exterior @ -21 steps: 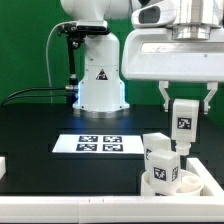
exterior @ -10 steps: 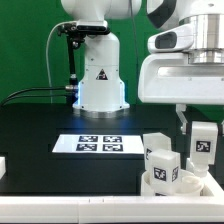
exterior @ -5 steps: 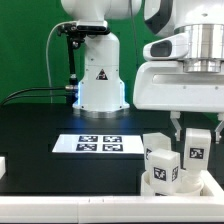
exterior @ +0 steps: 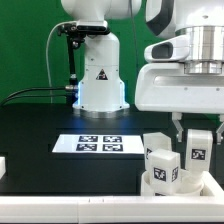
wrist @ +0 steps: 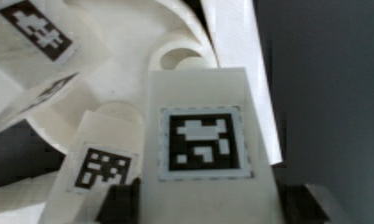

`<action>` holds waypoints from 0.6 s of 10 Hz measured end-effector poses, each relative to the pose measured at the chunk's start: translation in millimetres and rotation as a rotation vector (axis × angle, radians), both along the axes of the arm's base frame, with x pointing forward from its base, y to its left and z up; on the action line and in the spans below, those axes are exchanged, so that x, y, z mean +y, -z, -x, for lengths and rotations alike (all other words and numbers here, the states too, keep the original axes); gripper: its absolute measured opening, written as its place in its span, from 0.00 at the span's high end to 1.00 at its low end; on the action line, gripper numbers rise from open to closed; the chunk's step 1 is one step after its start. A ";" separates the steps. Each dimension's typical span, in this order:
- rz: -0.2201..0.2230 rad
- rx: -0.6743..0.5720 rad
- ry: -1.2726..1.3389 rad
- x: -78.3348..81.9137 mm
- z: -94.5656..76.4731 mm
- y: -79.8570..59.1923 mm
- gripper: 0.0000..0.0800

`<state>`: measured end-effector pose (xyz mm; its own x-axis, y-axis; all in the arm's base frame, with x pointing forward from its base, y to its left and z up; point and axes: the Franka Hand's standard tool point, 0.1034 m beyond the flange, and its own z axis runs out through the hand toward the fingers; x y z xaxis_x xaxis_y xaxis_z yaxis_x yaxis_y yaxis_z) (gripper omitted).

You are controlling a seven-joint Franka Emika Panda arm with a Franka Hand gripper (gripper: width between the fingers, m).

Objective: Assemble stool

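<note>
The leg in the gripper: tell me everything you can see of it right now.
The short, chunky white plastic leg is a blocky piece with a black-and-white square tag on its facing side. It stands upright between the dark fingers of the gripper, which clamp it from both sides. It sits low over the round, rimmed white seat, beside two other tagged white legs already there. Whether it touches the seat can't be told.
</note>
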<state>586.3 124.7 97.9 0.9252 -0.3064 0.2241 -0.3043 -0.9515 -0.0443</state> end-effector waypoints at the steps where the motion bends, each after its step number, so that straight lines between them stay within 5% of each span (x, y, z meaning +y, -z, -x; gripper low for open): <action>1: 0.000 0.005 0.001 -0.2 0.7 -0.3 0.58; 6: -0.005 0.012 0.002 -3.3 7.9 1.3 0.58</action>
